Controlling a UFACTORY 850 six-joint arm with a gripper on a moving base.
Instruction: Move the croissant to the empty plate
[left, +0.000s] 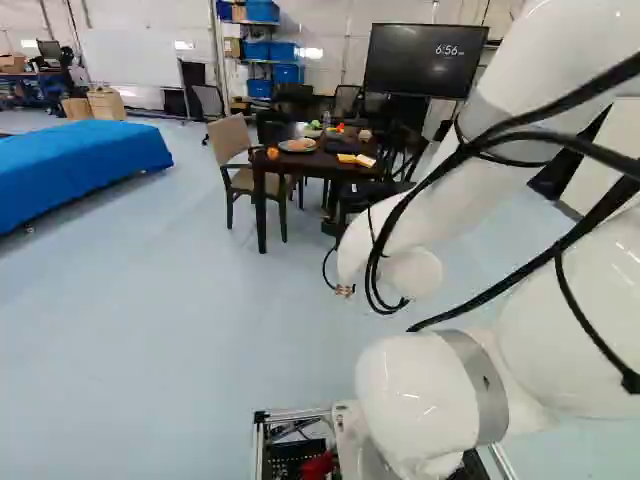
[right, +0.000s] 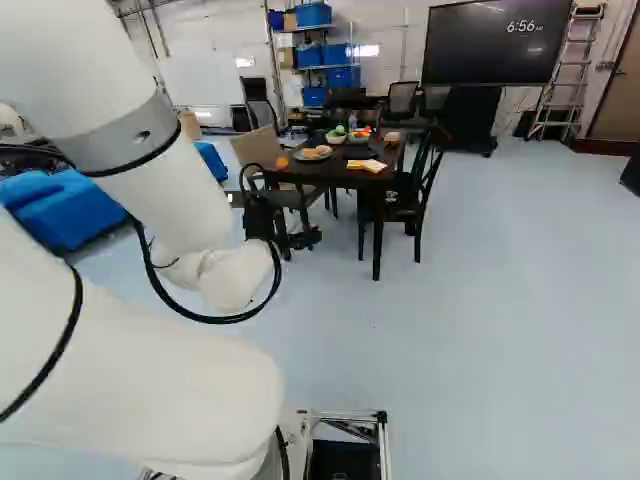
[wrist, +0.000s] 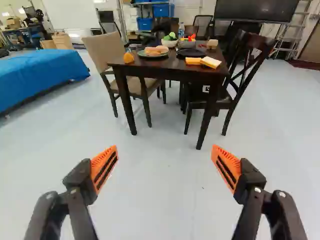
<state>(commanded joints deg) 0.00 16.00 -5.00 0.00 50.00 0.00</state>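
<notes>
In the right base view my gripper (right: 264, 216) hangs ahead of the arm, short of the table. The wrist view shows my gripper (wrist: 164, 167) with its orange-padded fingers wide apart and only floor between them. Tan bread pieces, seemingly including the croissant (wrist: 156, 49), lie on a plate (wrist: 144, 54) near the table's front left part, well ahead of the gripper. A dark, flat plate (wrist: 191, 53) stands right of them, with no food visible on it. Which piece is the croissant, I cannot tell.
The dark table (wrist: 175, 66) also bears an orange fruit (wrist: 129, 57), yellow items (wrist: 210, 62), bowls (wrist: 169, 43) and a bun (wrist: 212, 43). A beige chair (wrist: 106, 52) stands at its left, a black chair (wrist: 245, 70) at its right. A blue-covered platform (left: 80, 165) stands farther left.
</notes>
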